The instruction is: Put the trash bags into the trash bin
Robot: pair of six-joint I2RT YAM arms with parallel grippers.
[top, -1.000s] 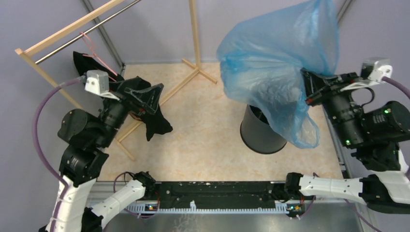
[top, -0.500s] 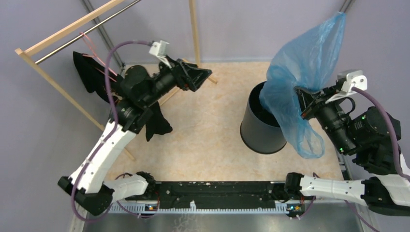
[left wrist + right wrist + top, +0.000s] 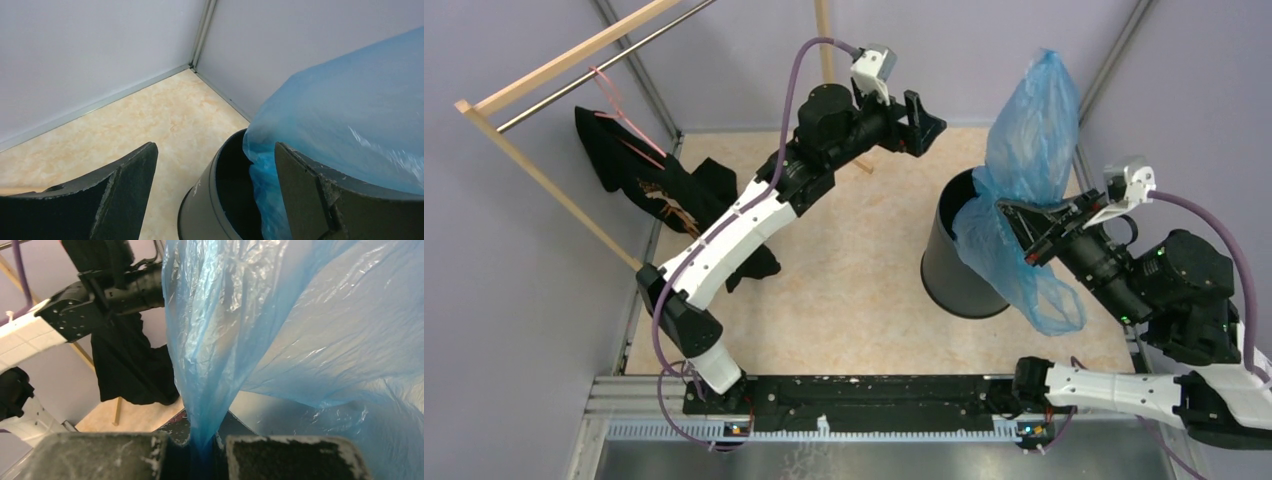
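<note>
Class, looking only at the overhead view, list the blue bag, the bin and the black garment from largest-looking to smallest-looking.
1. trash bag: covers the most picture, though it is held up nearer the camera.
2 and 3. black garment and trash bin: too alike to rank, and both are partly hidden.
</note>
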